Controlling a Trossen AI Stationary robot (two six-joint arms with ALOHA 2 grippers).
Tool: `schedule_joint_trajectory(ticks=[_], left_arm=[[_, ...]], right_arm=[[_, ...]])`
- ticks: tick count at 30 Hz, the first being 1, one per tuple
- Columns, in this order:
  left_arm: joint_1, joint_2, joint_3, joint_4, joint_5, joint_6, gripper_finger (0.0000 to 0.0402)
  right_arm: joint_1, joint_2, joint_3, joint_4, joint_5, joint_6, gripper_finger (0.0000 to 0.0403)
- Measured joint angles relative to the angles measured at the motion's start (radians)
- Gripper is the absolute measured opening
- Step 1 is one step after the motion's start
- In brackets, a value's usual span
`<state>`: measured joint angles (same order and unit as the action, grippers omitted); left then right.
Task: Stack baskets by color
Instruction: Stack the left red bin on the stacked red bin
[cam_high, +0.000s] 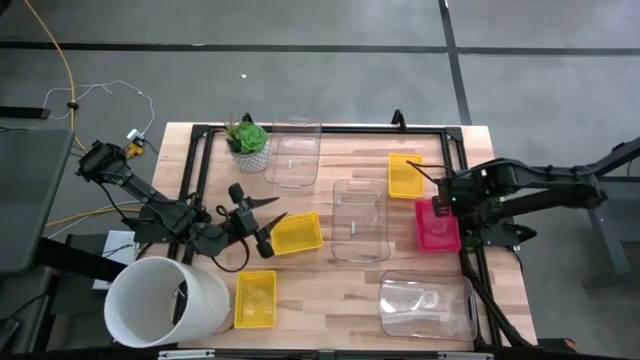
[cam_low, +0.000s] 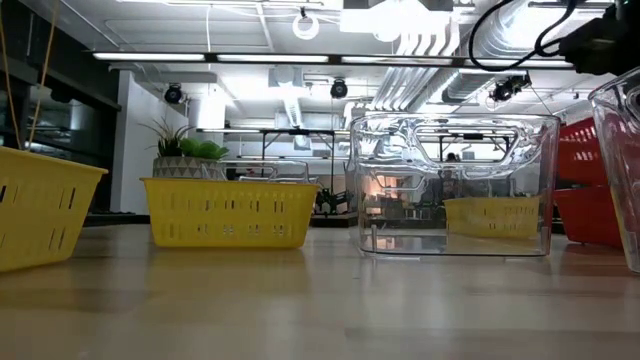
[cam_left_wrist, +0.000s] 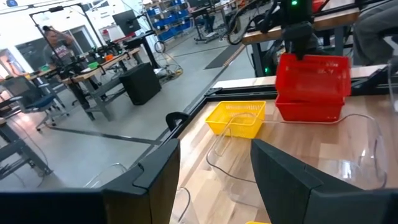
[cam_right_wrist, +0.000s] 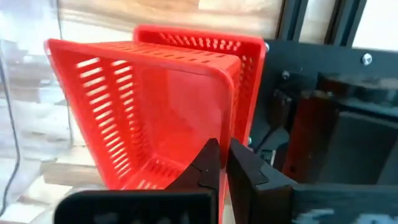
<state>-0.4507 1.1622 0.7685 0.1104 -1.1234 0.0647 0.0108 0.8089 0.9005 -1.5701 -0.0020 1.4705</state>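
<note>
The right gripper (cam_right_wrist: 222, 163) is closed on the rim of a red mesh basket (cam_right_wrist: 155, 112), which is held tilted just above a second red basket (cam_right_wrist: 205, 38) at the table's right edge. For a clean stack, the held basket should be levelled and squared over the lower one before the jaws are parted. The left gripper (cam_high: 262, 222) is held partly open and empty at the left of the table, its tips touching or almost touching a yellow mesh basket (cam_high: 298, 232). Two more yellow baskets (cam_high: 404, 175) (cam_high: 255, 299) and three clear baskets (cam_high: 360, 219) lie apart, unstacked.
</note>
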Motion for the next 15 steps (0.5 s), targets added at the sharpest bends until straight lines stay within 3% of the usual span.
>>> schedule_joint_trajectory(ticks=[15], left_arm=[[0.0,0.0,0.0,0.0,0.019,-0.008,0.0184]], right_arm=[[-0.053,0.009,0.0,-0.001,0.04,-0.11,0.0]])
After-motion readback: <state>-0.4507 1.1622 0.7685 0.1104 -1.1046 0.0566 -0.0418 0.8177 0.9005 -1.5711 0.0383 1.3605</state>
